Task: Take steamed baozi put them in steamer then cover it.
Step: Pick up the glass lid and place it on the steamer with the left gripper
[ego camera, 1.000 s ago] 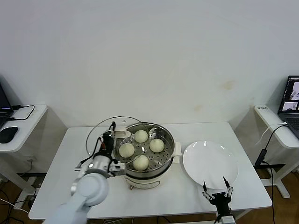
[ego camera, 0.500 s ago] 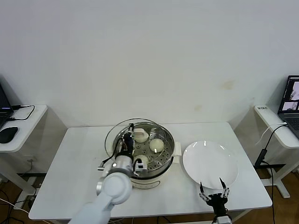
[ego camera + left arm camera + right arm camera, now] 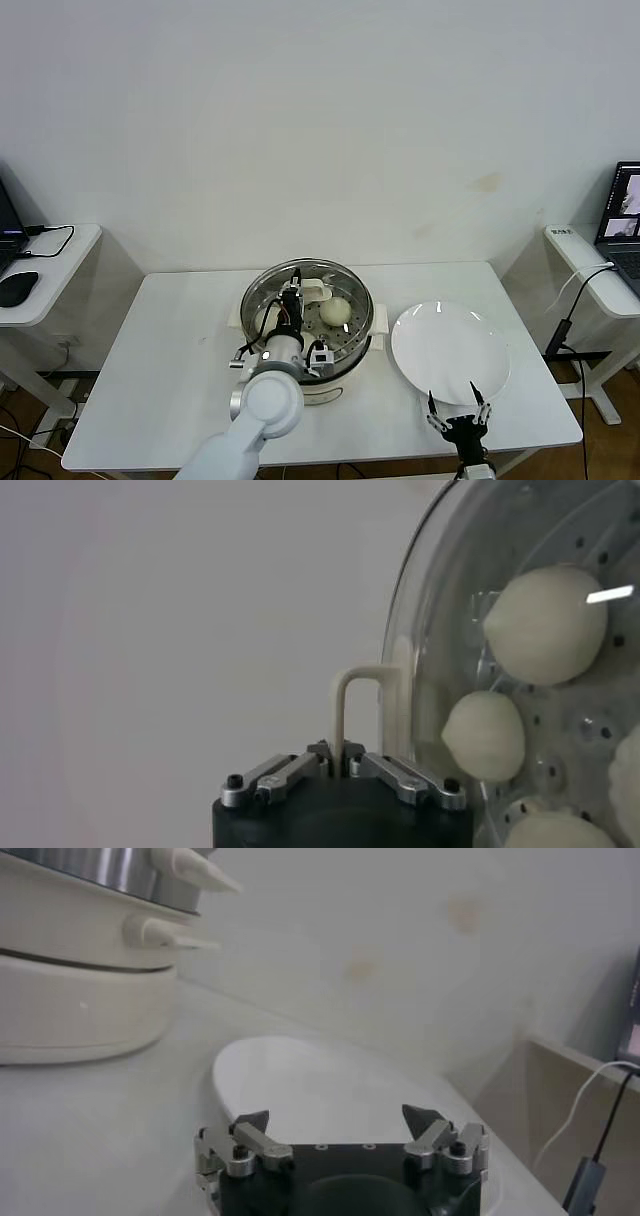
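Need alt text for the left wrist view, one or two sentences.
The left gripper is shut on the cream handle of the glass lid, held over the steamer. Through the glass, four pale buns sit on the perforated tray.

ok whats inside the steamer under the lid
Through the glass cover, held by the left claw, baozi sit on the steamer tray. The head view shows three, two of them only partly; the arm hides the rest.
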